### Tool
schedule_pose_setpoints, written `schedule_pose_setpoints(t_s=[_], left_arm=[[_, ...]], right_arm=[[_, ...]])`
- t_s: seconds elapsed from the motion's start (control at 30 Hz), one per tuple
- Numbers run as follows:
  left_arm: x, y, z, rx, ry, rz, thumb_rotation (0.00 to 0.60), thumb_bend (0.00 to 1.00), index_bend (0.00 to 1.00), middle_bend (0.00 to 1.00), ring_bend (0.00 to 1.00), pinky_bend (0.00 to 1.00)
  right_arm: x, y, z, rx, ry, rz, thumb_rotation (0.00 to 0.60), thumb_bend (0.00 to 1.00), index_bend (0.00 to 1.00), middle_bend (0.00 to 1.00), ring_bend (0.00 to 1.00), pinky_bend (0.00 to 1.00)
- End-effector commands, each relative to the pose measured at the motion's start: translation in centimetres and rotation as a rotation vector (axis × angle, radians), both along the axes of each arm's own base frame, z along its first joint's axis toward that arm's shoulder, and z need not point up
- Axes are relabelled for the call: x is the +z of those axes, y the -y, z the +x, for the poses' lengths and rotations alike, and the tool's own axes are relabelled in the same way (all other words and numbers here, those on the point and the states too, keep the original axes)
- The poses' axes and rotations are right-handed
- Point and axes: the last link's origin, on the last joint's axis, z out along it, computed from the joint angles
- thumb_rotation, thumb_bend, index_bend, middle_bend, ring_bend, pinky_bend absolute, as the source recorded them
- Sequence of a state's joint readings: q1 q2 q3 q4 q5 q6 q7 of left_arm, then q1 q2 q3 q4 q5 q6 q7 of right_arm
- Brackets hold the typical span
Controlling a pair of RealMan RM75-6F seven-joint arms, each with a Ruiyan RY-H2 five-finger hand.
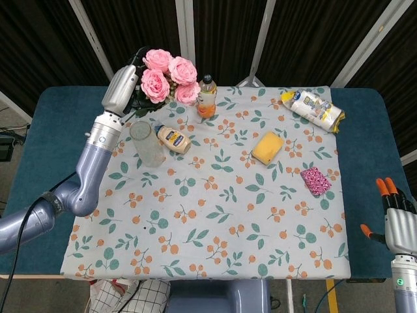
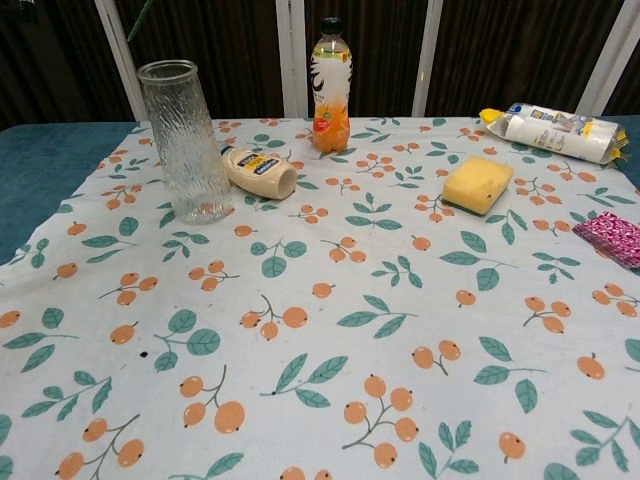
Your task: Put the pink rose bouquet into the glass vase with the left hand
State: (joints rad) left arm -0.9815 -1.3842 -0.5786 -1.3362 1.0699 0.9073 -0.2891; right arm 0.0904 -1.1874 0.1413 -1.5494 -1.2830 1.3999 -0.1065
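In the head view my left hand (image 1: 127,81) grips the pink rose bouquet (image 1: 169,75) at its green stems, holding it in the air over the far left of the table. The blooms point right, toward the orange drink bottle. The glass vase (image 1: 148,143) stands upright and empty just in front of and below the bouquet; the chest view shows the vase (image 2: 185,140) at the left, with only a green stem tip (image 2: 140,18) visible at the top edge. My right hand (image 1: 396,218) hangs off the table's right edge, fingers apart, holding nothing.
A mayonnaise bottle (image 1: 173,139) lies right of the vase. An orange drink bottle (image 1: 206,96) stands behind it. A yellow sponge (image 1: 268,148), a pink scrubber (image 1: 316,180) and a packet of wipes (image 1: 314,109) sit on the floral cloth (image 1: 215,222) to the right.
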Motion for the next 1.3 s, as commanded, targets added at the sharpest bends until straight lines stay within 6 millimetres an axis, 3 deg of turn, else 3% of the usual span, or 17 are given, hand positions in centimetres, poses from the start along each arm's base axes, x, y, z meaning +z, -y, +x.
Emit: schedule_pose_setpoints(t_s=[0.03, 0.5, 0.73, 1.1, 1.3], left_arm=[[-0.6, 0.3, -0.4, -0.005, 0.044, -0.031, 0.6, 0.48, 0.5, 0.44, 0.04, 0.05], [-1.7, 1.5, -0.1, -0.037, 0.197, -0.103, 0.6, 0.48, 0.5, 0.44, 0.04, 0.05], [-2.4, 1.9, -0.6, -0.032, 0.185, -0.117, 0.6, 0.48, 0.5, 0.44, 0.04, 0.05], [-2.9, 2.5, -2.3, -0.003, 0.229, -0.164, 0.6, 0.48, 0.5, 0.43, 0.04, 0.05], [-2.7, 3.2, -4.7, 0.019, 0.229, -0.18, 0.6, 0.48, 0.49, 0.43, 0.04, 0.05]], right_arm=[[0.0, 0.0, 0.1, 0.004, 0.015, 0.004, 0.6, 0.21, 0.09, 0.05, 0.09, 0.19], [0.1, 0.0, 0.0, 0.006, 0.027, 0.006, 0.6, 0.21, 0.08, 0.05, 0.09, 0.19], [0.2, -0.1, 0.1, 0.01, 0.036, -0.002, 0.6, 0.21, 0.08, 0.05, 0.09, 0.19], [0.4, -0.2, 0.1, 0.017, 0.048, -0.006, 0.6, 0.21, 0.09, 0.05, 0.09, 0.19], [0.4, -0.2, 0.2, 0.022, 0.055, -0.009, 0.6, 0.21, 0.09, 0.05, 0.09, 0.19]])
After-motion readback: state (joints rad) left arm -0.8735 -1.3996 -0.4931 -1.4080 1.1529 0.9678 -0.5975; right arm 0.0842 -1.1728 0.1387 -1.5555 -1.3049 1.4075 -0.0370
